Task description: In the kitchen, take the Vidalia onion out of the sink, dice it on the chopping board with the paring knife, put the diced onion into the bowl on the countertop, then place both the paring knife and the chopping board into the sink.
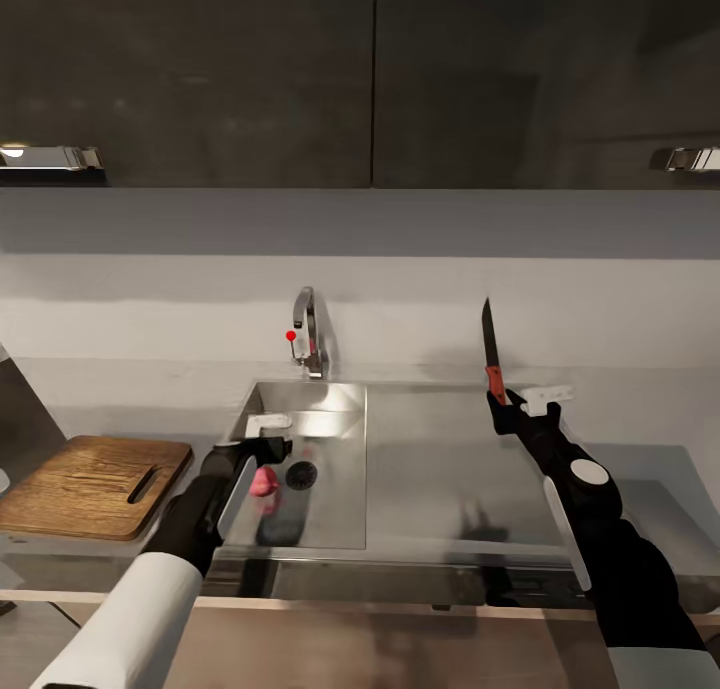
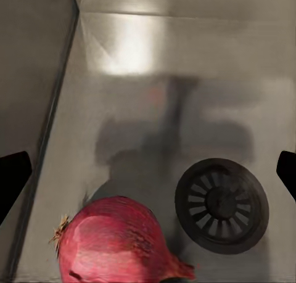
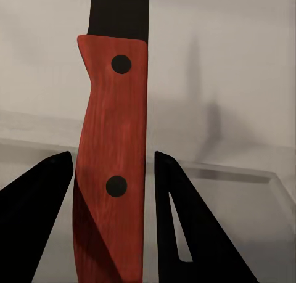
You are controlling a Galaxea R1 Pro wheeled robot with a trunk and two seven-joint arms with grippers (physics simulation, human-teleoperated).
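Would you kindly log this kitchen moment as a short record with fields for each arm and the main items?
left gripper: open, inside the stainless steel sink, just above the onion
onion: reddish-pink round bulb on the basin floor beside the dark round drain, not yet gripped
right gripper: shut on the paring knife
paring knife: red-orange handle clamped, dark blade pointing up, over the grey countertop
chopping board: brown wooden, slot handle, lying flat left of the sink
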